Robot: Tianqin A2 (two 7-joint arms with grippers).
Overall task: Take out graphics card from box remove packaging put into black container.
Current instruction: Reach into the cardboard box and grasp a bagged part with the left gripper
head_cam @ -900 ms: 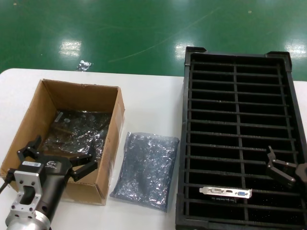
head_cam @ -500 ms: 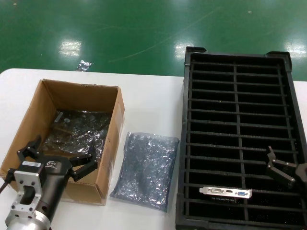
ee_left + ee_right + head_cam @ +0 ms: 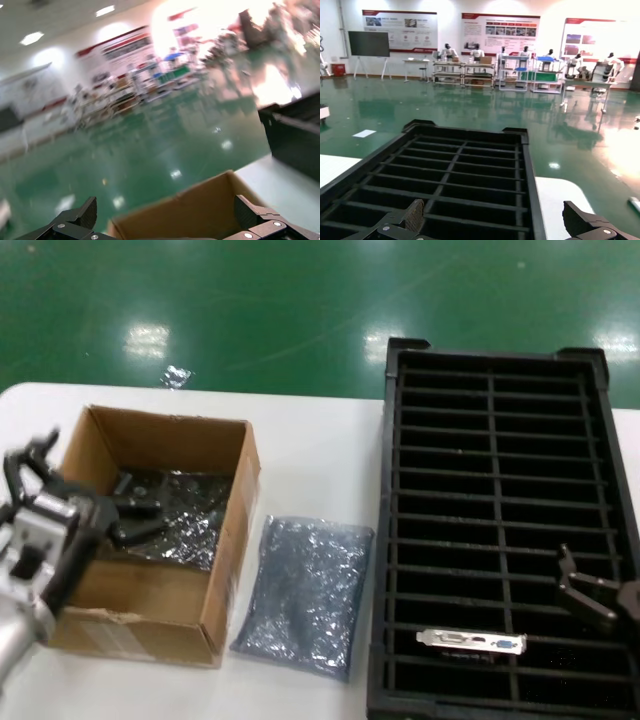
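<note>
One bagged graphics card (image 3: pixel 170 515) is lying inside the box (image 3: pixel 225 540). With fingers spread wide and gripping nothing, the left end effector (image 3: pixel 85 495) is hovering over the box's left wall; descending there risks striking cardboard. The right end effector (image 3: pixel 590 595) is idling, open, over the black container (image 3: pixel 400 540).

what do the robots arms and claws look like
The left arm is silver-grey metal with a blocky machined wrist, ending in a black claw with angular pronged fingers showing small silver screws. The right claw is the same black angular type.
</note>
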